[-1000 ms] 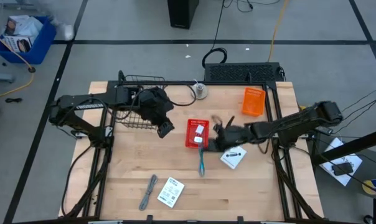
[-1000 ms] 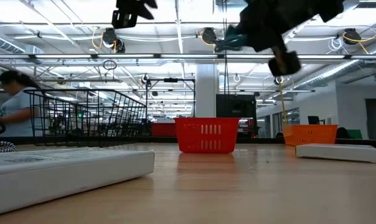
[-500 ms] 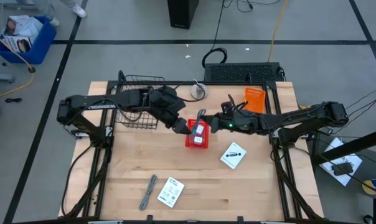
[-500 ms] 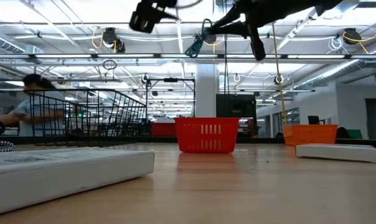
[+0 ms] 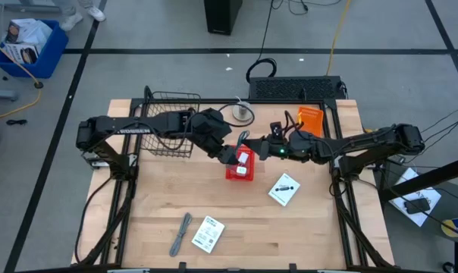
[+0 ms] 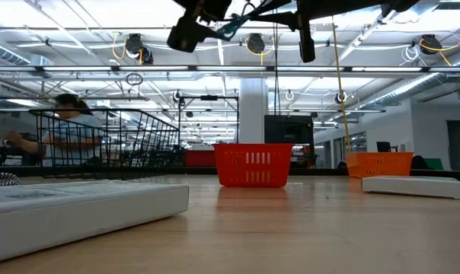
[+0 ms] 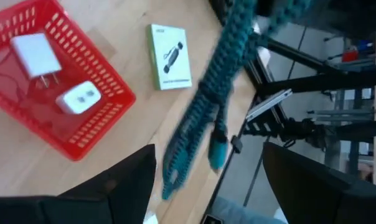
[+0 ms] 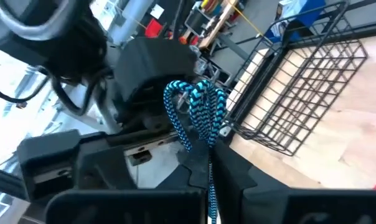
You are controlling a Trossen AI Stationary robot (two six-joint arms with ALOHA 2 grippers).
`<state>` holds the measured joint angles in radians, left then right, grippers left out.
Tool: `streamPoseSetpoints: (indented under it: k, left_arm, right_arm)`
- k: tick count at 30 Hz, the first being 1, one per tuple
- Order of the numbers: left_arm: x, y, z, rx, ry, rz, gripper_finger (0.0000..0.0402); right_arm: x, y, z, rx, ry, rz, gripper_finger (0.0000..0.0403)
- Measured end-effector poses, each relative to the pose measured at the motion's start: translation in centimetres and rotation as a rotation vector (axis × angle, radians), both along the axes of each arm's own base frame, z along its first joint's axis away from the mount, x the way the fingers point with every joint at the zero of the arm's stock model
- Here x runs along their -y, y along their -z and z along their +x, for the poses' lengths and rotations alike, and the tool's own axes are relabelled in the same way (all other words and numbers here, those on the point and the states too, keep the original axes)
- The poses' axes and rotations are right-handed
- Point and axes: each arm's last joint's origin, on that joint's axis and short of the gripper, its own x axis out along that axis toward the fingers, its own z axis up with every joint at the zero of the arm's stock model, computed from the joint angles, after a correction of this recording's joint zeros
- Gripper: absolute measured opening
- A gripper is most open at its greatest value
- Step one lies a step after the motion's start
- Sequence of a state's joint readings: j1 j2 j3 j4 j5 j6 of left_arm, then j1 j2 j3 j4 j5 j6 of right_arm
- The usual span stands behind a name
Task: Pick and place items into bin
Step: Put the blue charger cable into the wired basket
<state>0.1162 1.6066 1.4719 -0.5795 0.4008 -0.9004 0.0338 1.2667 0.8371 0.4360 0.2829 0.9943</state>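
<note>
A red bin (image 5: 235, 170) stands mid-table with two white blocks (image 7: 57, 78) inside. My right gripper (image 5: 262, 147) hovers high above the bin's far right corner, shut on a teal braided cord. The cord also shows high up in the low view (image 6: 233, 27). My left gripper (image 5: 230, 155) hangs open over the bin's left side, and the cord's free end (image 7: 194, 158) lies between its fingers; whether they touch it I cannot tell. One white packet (image 5: 283, 189) lies right of the bin. Another packet (image 5: 207, 233) and a grey bundled cord lie near the front edge. My right gripper pinches the teal cord between its two fingers at one end (image 8: 210, 163). The fingers come roughly level from the table's right side. The braided part (image 8: 197, 107) sticks out past the fingertips toward my left gripper. The cord is lifted clear, high over the red bin.
A black wire basket (image 5: 168, 125) stands at the far left of the table, an orange bin (image 5: 308, 122) at the far right, and a small round object (image 5: 243, 112) at the far edge. A person (image 6: 66, 129) shows in the room beyond the table.
My right gripper has lifted the teal cord off the table beside the red bin and carried it up and toward the far edge, over the bin. My left gripper has swung toward the table's right, from beside the wire basket to the bin, meeting the cord.
</note>
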Motion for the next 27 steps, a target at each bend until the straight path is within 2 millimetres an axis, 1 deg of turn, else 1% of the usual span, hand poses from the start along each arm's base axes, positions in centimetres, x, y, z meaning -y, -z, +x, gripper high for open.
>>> streamPoseSetpoints:
  k: [2,4,7,10,17,19,24,27]
  left_arm:
    - [-0.1,-0.3,0.3,0.039,-0.008,0.011,0.0285]
    - [-0.1,-0.2,0.4,0.039,-0.008,0.011,0.0273]
    - [-0.3,0.0,0.4,0.029,-0.013,0.009,0.0242]
    - [-0.7,0.0,0.4,0.031,-0.017,0.012,0.0189]
    - [-1.6,-0.1,0.2,0.041,-0.013,0.024,0.0029]
    - [-1.8,-0.1,0.2,0.048,-0.002,0.036,0.0019]
    - [-2.5,-0.1,0.0,0.056,0.01,0.021,0.0048]
    - [-3.0,-0.3,-0.6,0.033,-0.005,0.015,0.0045]
  right_arm:
    - [0.0,0.0,0.0,0.002,-0.004,0.003,0.0]
    - [0.0,0.0,0.0,0.001,-0.011,0.003,0.0]
    - [0.0,0.0,0.0,0.003,-0.021,0.001,0.0]
    - [-0.1,0.0,0.0,0.003,-0.037,0.007,0.0]
    - [0.2,0.0,0.0,0.0,-0.041,-0.015,0.0]
    - [0.3,-0.2,0.1,0.006,-0.047,-0.041,0.0003]
    - [0.4,-0.6,0.1,0.044,-0.077,-0.09,0.0033]
    - [0.7,-0.6,0.1,0.047,-0.068,-0.092,0.0061]
